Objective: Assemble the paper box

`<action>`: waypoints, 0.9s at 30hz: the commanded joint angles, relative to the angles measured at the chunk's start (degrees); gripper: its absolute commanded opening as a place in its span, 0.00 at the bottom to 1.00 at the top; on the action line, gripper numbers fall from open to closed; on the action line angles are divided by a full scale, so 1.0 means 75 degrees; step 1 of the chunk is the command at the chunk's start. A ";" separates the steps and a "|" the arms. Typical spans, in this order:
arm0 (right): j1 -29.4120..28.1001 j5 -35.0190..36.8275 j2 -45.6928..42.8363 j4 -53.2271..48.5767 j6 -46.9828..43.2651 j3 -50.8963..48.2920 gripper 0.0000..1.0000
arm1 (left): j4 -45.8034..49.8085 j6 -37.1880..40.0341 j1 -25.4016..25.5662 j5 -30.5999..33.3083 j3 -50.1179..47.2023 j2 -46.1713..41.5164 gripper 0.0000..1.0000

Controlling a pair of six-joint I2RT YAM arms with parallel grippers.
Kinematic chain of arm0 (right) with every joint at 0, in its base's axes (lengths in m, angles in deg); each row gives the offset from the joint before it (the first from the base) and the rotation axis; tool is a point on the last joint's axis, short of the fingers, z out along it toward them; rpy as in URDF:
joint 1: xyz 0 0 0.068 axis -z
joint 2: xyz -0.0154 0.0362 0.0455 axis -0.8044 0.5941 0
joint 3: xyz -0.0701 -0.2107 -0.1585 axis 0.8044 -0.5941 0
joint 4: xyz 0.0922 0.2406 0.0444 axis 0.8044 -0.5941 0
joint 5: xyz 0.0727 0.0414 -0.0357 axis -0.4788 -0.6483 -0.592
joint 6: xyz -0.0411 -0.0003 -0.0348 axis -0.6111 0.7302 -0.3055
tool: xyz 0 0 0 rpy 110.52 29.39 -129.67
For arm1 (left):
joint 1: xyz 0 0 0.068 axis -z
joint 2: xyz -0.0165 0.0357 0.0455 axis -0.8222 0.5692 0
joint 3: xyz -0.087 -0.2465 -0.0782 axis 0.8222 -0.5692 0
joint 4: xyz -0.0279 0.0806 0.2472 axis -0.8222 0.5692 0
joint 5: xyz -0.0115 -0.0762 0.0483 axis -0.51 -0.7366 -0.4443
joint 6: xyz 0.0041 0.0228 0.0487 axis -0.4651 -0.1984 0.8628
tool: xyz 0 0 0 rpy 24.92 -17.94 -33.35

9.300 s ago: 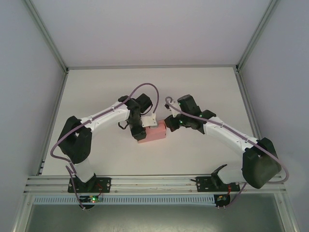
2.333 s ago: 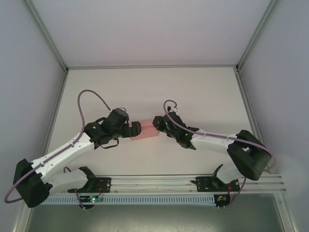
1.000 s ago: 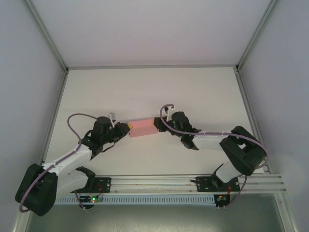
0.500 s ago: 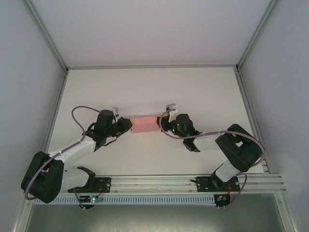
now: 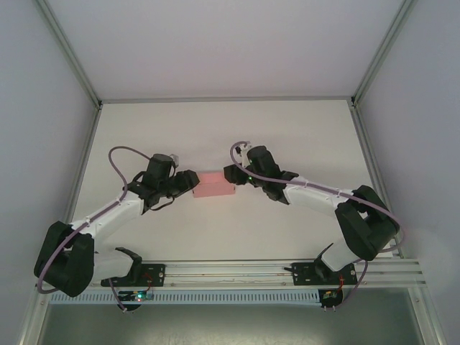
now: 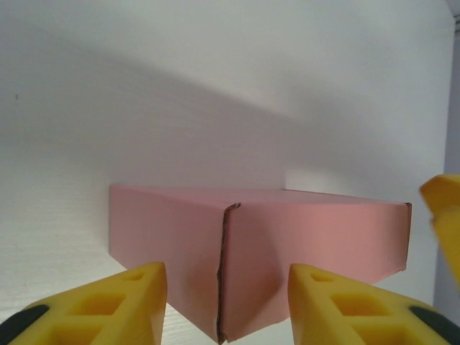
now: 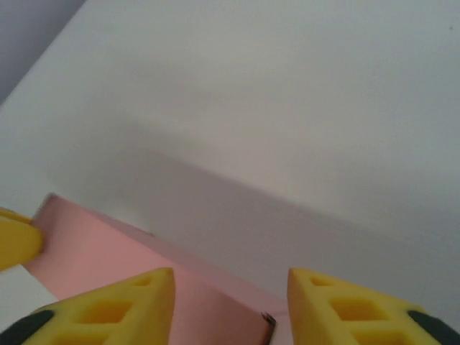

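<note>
The paper box [image 5: 216,185] lies folded up at mid counter [image 5: 302,136]. The left tool [image 5: 190,182] and right tool [image 5: 231,175] flank its ends, jaws spread and gripping nothing, perhaps not touching it. This looks like final squaring, and the next move calls for the left tool to back away while the right one closes on the box.

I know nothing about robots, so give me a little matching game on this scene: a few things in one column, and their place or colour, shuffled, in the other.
Things:
1. paper box
2. left gripper
3. right gripper
4. arm cable

Descriptions:
A. open, at the box's right end in the top view
B. purple, looping
C. pink, lying on the white table
D. open, at the box's left end in the top view

Pairs: 1-C, 2-D, 3-A, 4-B
</note>
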 commanded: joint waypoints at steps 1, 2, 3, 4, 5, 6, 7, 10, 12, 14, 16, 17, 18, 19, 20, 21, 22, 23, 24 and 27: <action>0.0134 0.0012 -0.0064 -0.0781 0.0156 0.0461 0.58 | 0.1207 0.0664 -0.0112 0.0601 0.0709 -0.0171 0.65; 0.0186 0.0012 -0.0127 -0.0793 0.0098 0.0526 0.60 | 0.1421 0.0835 -0.0112 0.0802 0.0885 -0.0264 0.75; 0.0250 -0.0049 -0.0175 -0.0795 -0.0049 0.0593 0.62 | 0.1675 0.1015 -0.0118 0.1052 0.1060 -0.0375 0.86; 0.0321 -0.0157 -0.0256 -0.0754 -0.0283 0.0664 0.67 | 0.1968 0.1221 -0.0107 0.1364 0.1270 -0.0499 0.99; 0.0388 -0.0399 -0.0314 -0.0672 -0.0678 0.0712 0.78 | 0.2256 0.1403 -0.0113 0.1669 0.1481 -0.0606 1.00; 0.0430 -0.0805 -0.0365 -0.0541 -0.1278 0.0762 0.94 | 0.2594 0.1524 -0.0115 0.2038 0.1704 -0.0710 1.00; 0.0446 -0.1443 -0.0431 -0.0402 -0.2095 0.0786 0.98 | 0.2978 0.1615 -0.0117 0.2517 0.1915 -0.0816 1.00; 0.0401 -0.3452 -0.0544 -0.0436 -0.4753 0.0718 0.98 | 0.3677 0.1621 -0.0121 0.3940 0.2124 -0.1198 1.00; 0.0293 -0.3919 -0.0522 -0.0708 -0.6514 0.0617 0.98 | 0.3803 0.1649 -0.0125 0.4486 0.1977 -0.1465 1.00; 0.0117 -0.3890 -0.0340 -0.1425 -0.8292 0.0790 0.98 | 0.3988 0.1504 -0.0140 0.4934 0.1744 -0.1718 1.00; -0.0053 -0.3476 0.0027 -0.2395 -0.9353 0.1324 0.98 | 0.4148 0.1336 -0.0136 0.5177 0.1479 -0.1938 1.00; -0.0129 -0.3255 0.0270 -0.2930 -0.9671 0.1702 0.98 | 0.4241 0.1256 -0.0135 0.5248 0.1357 -0.2023 1.00; -0.0225 -0.2947 0.0556 -0.3383 -0.9819 0.2125 0.98 | 0.4346 0.1171 -0.0134 0.5330 0.1236 -0.2109 1.00; -0.0316 -0.2695 0.0815 -0.3824 -1.0037 0.2483 0.98 | 0.4451 0.1075 -0.0142 0.5413 0.1136 -0.2177 1.00; -0.0410 -0.2424 0.1052 -0.4148 -1.0181 0.2784 0.98 | 0.4545 0.0958 -0.0145 0.5468 0.1034 -0.2232 1.00; -0.0515 -0.2120 0.1287 -0.4328 -1.0258 0.3008 0.98 | 0.4592 0.0858 -0.0146 0.5497 0.0927 -0.2299 1.00; -0.0591 -0.1887 0.1453 -0.4438 -1.0376 0.3136 0.98 | 0.4587 0.0807 -0.0145 0.5496 0.0809 -0.2347 1.00; -0.0662 -0.1640 0.1595 -0.4470 -1.0441 0.3212 0.98 | 0.4558 0.0750 -0.0148 0.5507 0.0709 -0.2395 1.00; -0.0730 -0.1362 0.1733 -0.4471 -1.0496 0.3273 0.98 | 0.4546 0.0663 -0.0148 0.5531 0.0642 -0.2448 1.00; -0.0848 -0.0707 0.2043 -0.4670 -1.0475 0.3520 0.98 | 0.4579 0.0637 -0.0155 0.5550 0.0565 -0.2509 1.00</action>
